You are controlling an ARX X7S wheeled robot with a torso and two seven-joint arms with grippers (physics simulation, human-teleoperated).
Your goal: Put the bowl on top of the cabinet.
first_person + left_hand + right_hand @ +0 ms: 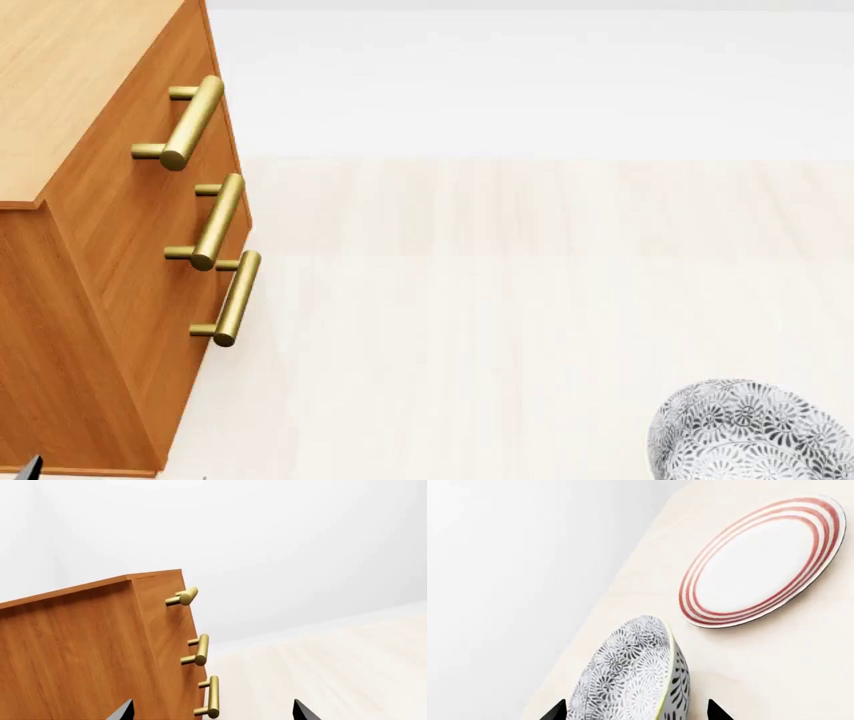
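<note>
Bowl point(750, 432) with the grey-black flower pattern shows low at the right corner of the head view, over the pale wooden floor point(534, 300). It is well apart from the cabinet point(80, 200), which stands at the left.

In the right wrist view, the bowl point(634, 680) sits between the two dark tips of the right gripper point(635, 712). One tip is on each side of it, with the yellowish rim turned sideways. I cannot tell if the tips are squeezing the bowl or just close to it. Near the bowl, but not touching it, a flat white plate point(760, 562) with red rings lies on the pale floor.

The cabinet is orange-brown with a lighter top. Three brass handles point(214, 220) stick out from its front, one above the other.

In the left wrist view, the two tips of the left gripper point(213, 712) are wide apart with nothing between them. The cabinet point(80, 650) stands farther off, to the left.
</note>
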